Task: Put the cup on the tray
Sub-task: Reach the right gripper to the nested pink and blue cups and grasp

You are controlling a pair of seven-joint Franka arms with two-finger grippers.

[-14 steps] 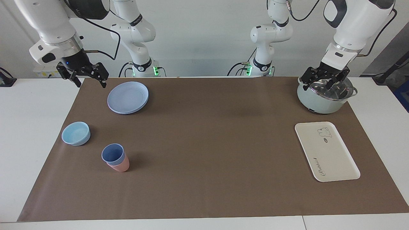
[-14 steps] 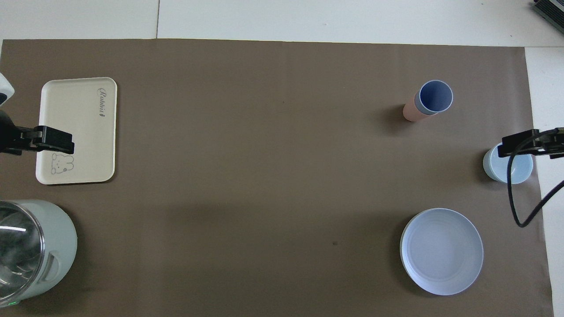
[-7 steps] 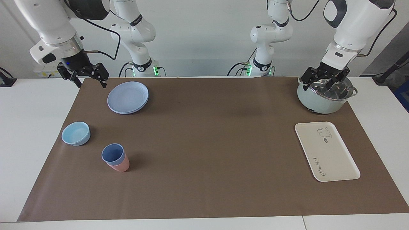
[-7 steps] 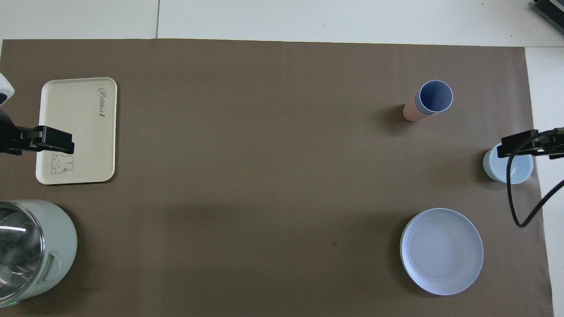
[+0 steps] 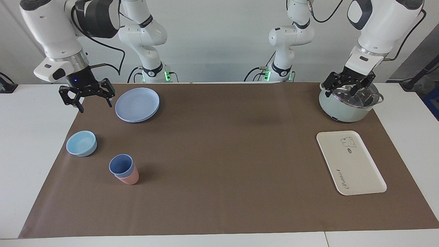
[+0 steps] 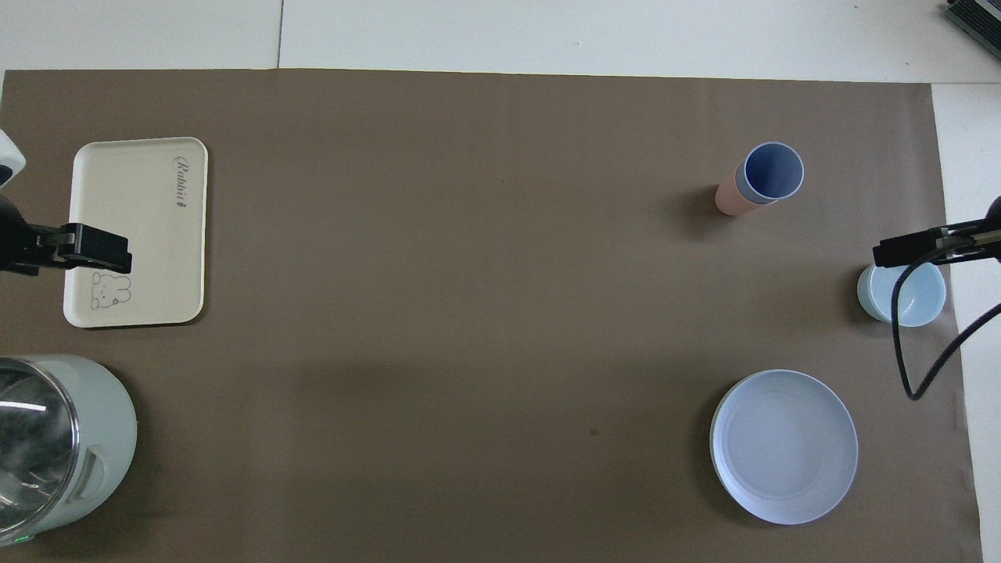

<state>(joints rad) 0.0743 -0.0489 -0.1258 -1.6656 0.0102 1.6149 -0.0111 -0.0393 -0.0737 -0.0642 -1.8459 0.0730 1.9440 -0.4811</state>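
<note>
With its jaws spread and empty, the right gripper (image 5: 86,97) should descend squarely over the cup (image 5: 120,165), nested in a pink tumbler (image 5: 128,178) well apart from the tray (image 5: 350,162), gripping only its rim.

Tray (image 6: 141,227), cream-white, upper left of the overhead frame: cursive "Rabbit" lettering (image 6: 181,182) along one long side. No other legible text anywhere in view.

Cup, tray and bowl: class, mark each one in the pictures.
Cup (image 5: 120,165), facing view, inner wall of the blue tumbler.
Tray (image 5: 356,168), facing view, bare flat middle.
Bowl (image 5: 81,143), facing view, inside bottom.
</note>
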